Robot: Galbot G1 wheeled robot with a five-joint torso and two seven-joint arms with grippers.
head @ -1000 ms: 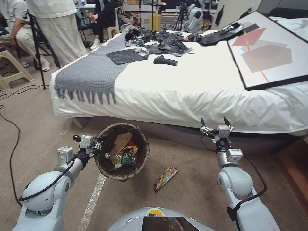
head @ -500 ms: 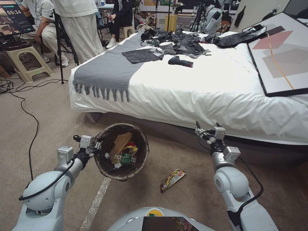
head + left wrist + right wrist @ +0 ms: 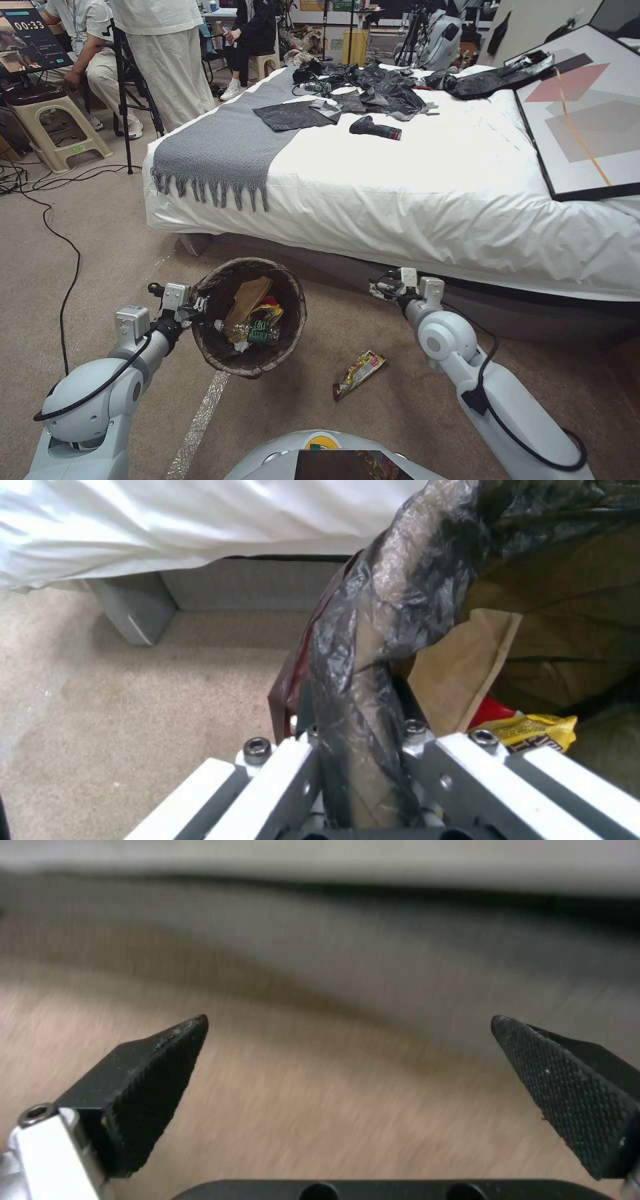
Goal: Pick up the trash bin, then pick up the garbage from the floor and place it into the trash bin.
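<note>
The left pincer [image 3: 198, 308] is clamped on the bag-lined rim of the trash bin [image 3: 290, 330], holding it tilted above the floor [image 3: 100, 267], its mouth turned up toward the head camera; inside the bin, just past the pinched rim, lie a flat brown paper bag [image 3: 460, 672], a yellow packet [image 3: 533, 730] and a small green-labelled bottle [image 3: 259, 331]. The right pincer [image 3: 350, 1090] hangs low near the foot of the bed [image 3: 413, 193] with its fingers spread wide apart and nothing between them. One yellow-and-red wrapper [image 3: 359, 373] lies on the carpet below and a little to the left of it, near the held bin.
</note>
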